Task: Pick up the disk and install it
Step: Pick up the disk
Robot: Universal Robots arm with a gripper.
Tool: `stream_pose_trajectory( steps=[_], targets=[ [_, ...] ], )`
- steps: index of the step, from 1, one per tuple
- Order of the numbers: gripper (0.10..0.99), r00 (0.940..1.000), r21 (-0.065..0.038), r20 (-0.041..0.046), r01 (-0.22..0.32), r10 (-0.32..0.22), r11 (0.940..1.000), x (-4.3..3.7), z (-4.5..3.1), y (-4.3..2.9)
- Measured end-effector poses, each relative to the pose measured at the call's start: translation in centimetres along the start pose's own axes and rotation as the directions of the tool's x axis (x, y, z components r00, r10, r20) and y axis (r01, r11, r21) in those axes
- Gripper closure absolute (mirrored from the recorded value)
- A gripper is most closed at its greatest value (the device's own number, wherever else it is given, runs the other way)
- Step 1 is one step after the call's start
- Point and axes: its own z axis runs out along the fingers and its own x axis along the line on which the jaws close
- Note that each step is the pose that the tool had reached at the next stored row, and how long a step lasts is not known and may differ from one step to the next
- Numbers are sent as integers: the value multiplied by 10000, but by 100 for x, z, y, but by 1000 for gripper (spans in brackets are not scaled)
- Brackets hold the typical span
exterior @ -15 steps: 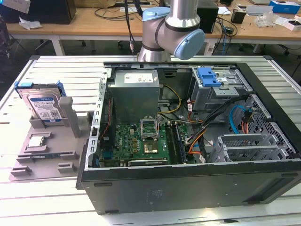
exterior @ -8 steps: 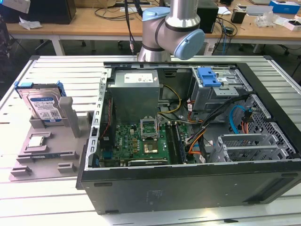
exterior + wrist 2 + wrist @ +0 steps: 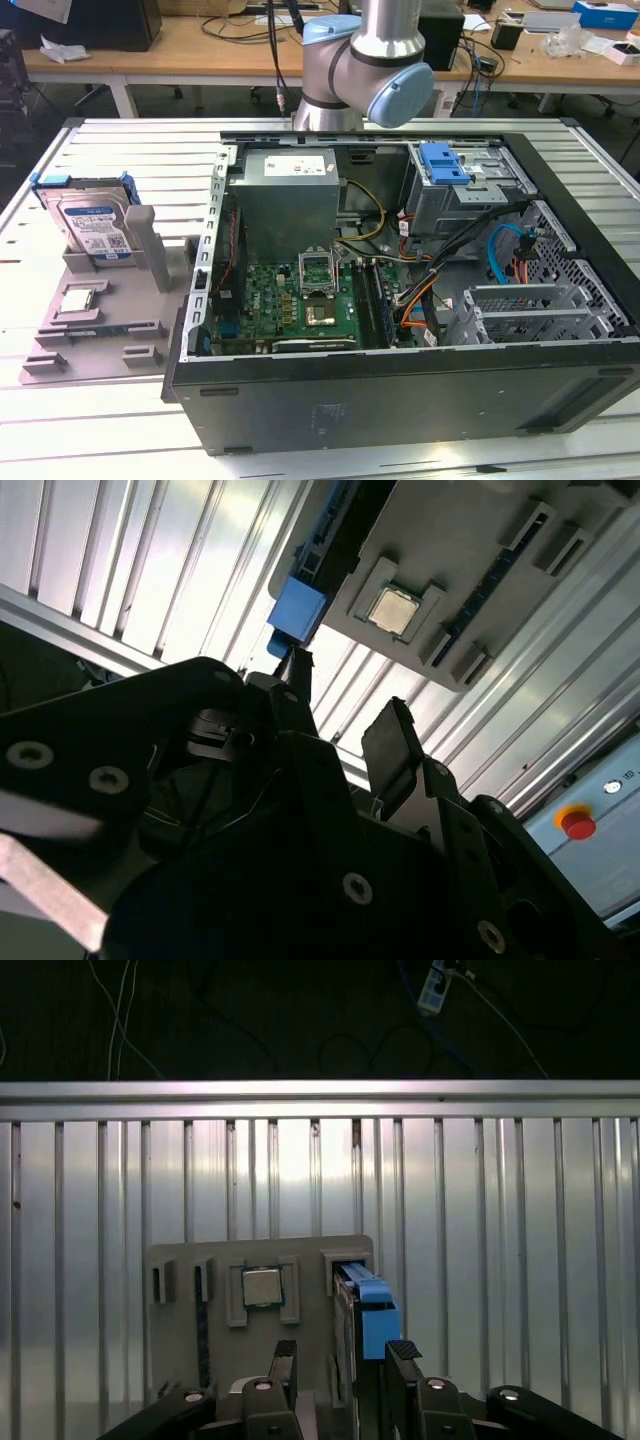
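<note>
parted jaws hang above the disk [image 3: 92,224] with blue-and-white label.

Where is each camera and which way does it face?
Exterior view: off the arm, looking down into the black computer case and grey plastic tray; the arm's silver joint shows.
First wrist view: at the wrist, facing the slotted aluminium table; open gripper aimed at the blue-framed silver disk.
Second wrist view: at the wrist, past the gripper toward the tray.
All share the square silver chip.
</note>
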Motion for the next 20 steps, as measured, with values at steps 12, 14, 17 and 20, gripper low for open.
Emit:
stream_pose_trajectory(
  steps=[12,14,17,20],
  targets=[
    [604,10000,0,-2,0,0,10000,-77,52,-13],
    [604,10000,1,-2,0,0,10000,-88,66,-17],
    [604,10000,-1,-2,0,0,10000,-94,81,-19],
    [604,10000,-1,-3,0,0,10000,-98,102,-22]
  ],
)
